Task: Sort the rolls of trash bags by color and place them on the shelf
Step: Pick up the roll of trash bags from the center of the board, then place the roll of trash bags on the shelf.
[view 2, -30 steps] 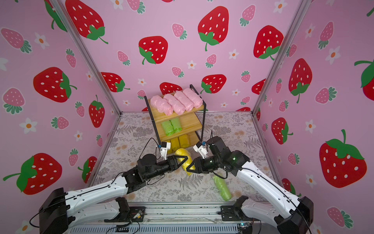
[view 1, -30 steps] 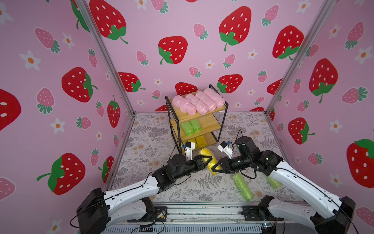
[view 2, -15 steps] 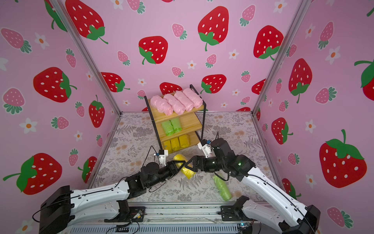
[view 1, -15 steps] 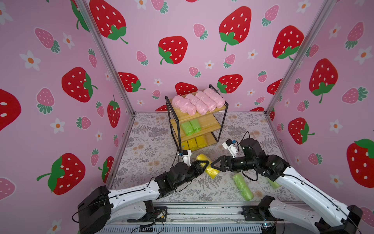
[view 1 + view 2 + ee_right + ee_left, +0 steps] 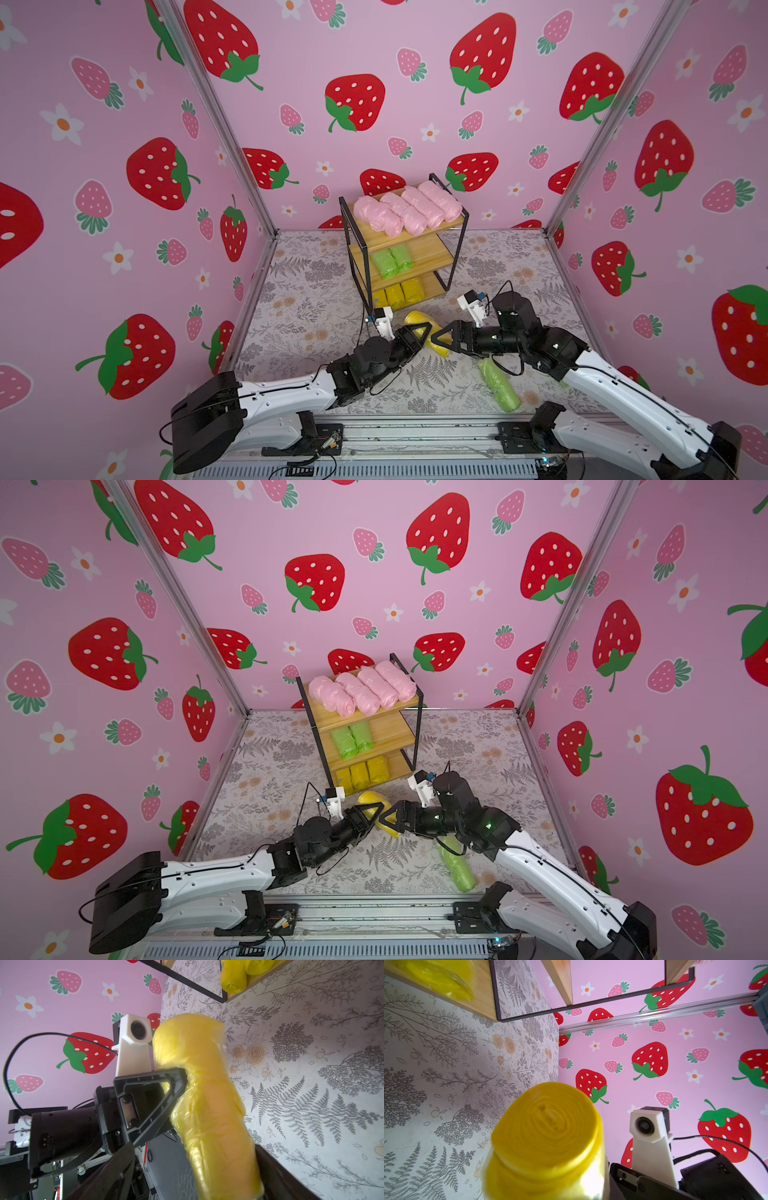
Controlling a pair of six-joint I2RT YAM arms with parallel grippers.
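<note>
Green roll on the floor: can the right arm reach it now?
Probably yes: the green roll lies uncovered beside the right forearm, and the right gripper is open; the arm must pull back first.

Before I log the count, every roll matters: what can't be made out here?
- Floor behind the right arm: hidden in both top views; a roll could lie there.
- Leftmost shelved yellow roll: partly behind the left wrist camera, in a top view.
- Right pincer: blurred, cut by the right wrist view's edge.
</note>
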